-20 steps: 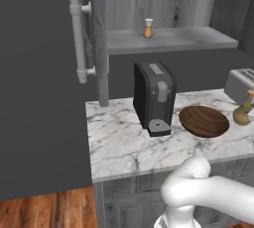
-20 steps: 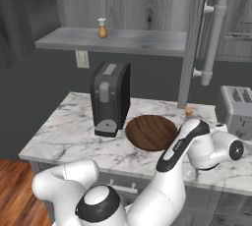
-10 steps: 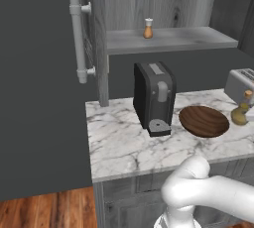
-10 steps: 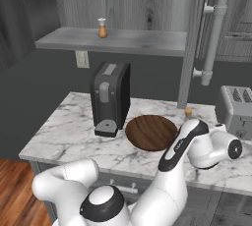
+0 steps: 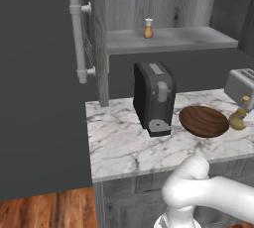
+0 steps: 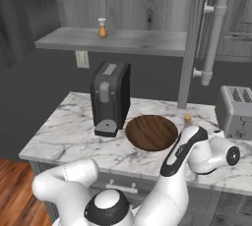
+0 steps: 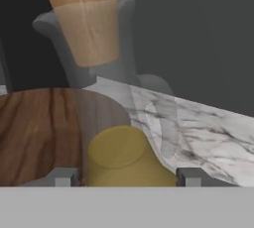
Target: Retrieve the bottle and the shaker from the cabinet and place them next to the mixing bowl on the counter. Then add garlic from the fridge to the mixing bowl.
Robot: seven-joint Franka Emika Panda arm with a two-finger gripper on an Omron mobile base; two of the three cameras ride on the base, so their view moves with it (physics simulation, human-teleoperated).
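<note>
Held by the pincer just above the white marble counter (image 5: 124, 142) at 3 o'clock of the round dark wooden mixing bowl (image 5: 204, 121), just beside its rim, is the clear glass bottle with yellow-olive liquid and a tan cork stopper (image 7: 99, 88); in the left base view it sits at the right edge, in front of the silver toaster (image 5: 241, 86). The hand view looks at it from very close, with the pincer (image 7: 121, 176) set around the bottle's base and 1 grey fingertip on each side; the fingers stand moderately apart, and they hold the glass. The small orange shaker with a pale top (image 6: 102, 28) stands upright on the grey cabinet shelf (image 6: 138, 41), at about 12 o'clock above the black coffee machine (image 6: 110, 97), well apart from the bowl.
</note>
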